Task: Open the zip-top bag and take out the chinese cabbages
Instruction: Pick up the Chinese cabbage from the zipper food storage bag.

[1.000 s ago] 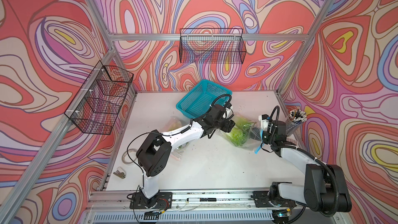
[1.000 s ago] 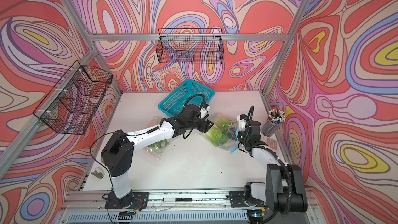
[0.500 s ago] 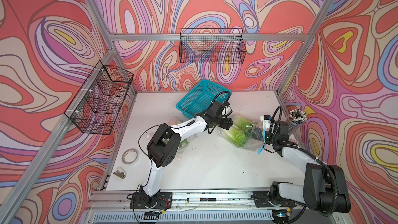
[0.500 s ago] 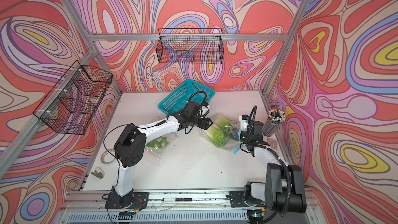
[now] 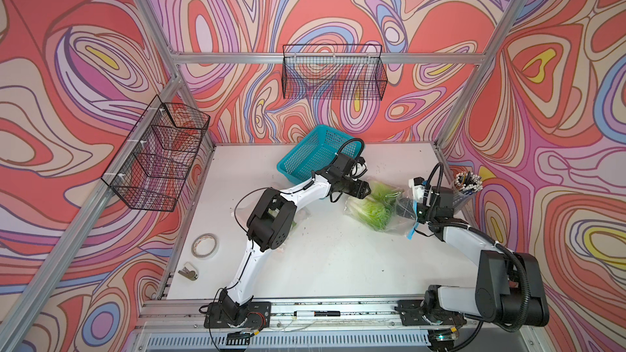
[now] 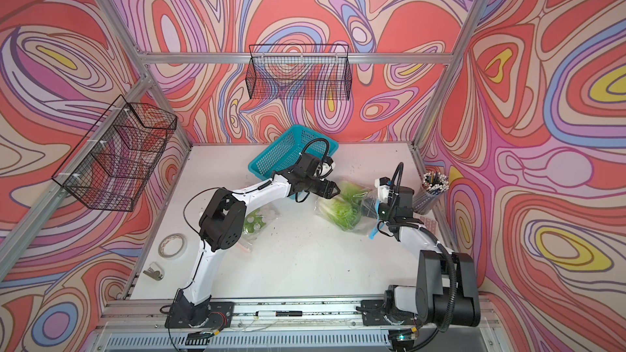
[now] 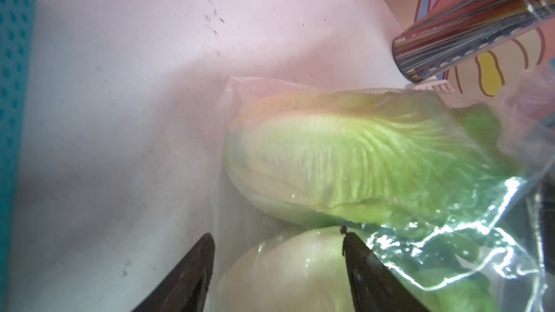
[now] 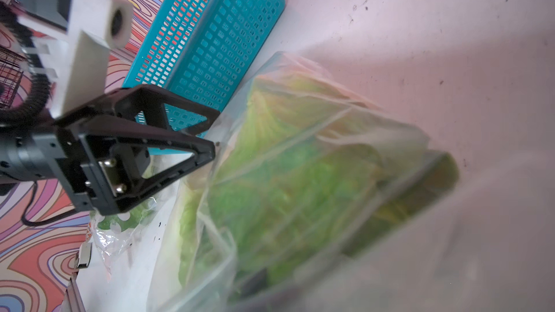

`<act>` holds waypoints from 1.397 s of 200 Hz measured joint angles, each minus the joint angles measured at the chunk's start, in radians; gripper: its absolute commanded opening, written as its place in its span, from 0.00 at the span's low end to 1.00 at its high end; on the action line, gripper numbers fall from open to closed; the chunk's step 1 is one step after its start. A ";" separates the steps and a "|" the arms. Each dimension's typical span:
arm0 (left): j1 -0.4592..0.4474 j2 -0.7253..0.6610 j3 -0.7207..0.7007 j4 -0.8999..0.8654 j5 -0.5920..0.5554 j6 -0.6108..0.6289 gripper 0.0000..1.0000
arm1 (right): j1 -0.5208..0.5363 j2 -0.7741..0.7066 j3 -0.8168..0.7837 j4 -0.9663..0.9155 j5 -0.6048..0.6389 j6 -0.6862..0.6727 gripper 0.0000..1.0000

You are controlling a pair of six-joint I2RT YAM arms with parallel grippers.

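The clear zip-top bag [image 5: 389,221] lies at the table's right, between my two arms. Two chinese cabbages show through its film in both top views, one [image 5: 371,210] nearer and one [image 5: 384,191] farther back. My left gripper [image 5: 365,188] is open at the bag's closed end. In the left wrist view its fingers [image 7: 195,268] flank a pale cabbage base [image 7: 294,265] under the film, with another cabbage [image 7: 345,160] beyond. My right gripper [image 5: 408,209] is shut on the bag's mouth end, and a blue zip strip [image 5: 412,231] hangs below it. Blurred film hides its jaws in the right wrist view.
A teal basket [image 5: 315,154] sits tilted behind the left gripper. A cup of pencils [image 5: 466,186] stands by the right wall. A second plastic bag with greens [image 6: 257,220] lies under the left arm. A tape roll [image 5: 204,246] and a clip [image 5: 188,270] lie front left.
My left arm has stretched out to the right, bringing its open gripper up to the bag's closed end. The right gripper and the bag have hardly moved.
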 measured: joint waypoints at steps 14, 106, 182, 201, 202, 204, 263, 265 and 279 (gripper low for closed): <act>0.000 0.014 0.000 -0.001 0.026 -0.007 0.63 | 0.000 0.009 0.000 0.010 -0.005 0.010 0.02; 0.008 -0.134 -0.317 0.229 0.098 -0.150 0.35 | 0.000 0.087 0.002 0.121 -0.064 0.083 0.04; 0.007 -0.335 -0.573 0.344 0.034 -0.273 0.42 | 0.024 0.169 0.059 0.133 -0.188 0.061 0.05; 0.007 -0.389 -0.610 0.345 -0.014 -0.285 0.53 | 0.028 0.173 0.067 0.126 -0.194 0.046 0.05; 0.007 -0.391 -0.611 0.345 -0.017 -0.285 0.54 | 0.028 0.173 0.067 0.126 -0.194 0.046 0.04; 0.007 -0.396 -0.612 0.343 -0.024 -0.285 0.55 | 0.028 0.173 0.067 0.126 -0.195 0.044 0.04; 0.018 -0.398 -0.596 0.335 -0.107 -0.295 0.66 | 0.029 0.186 0.080 0.108 -0.213 0.003 0.04; 0.020 -0.393 -0.592 0.334 -0.105 -0.295 0.66 | 0.029 0.186 0.081 0.107 -0.214 0.001 0.04; 0.030 -0.353 -0.559 0.323 -0.085 -0.294 0.67 | 0.029 0.186 0.084 0.092 -0.215 -0.018 0.04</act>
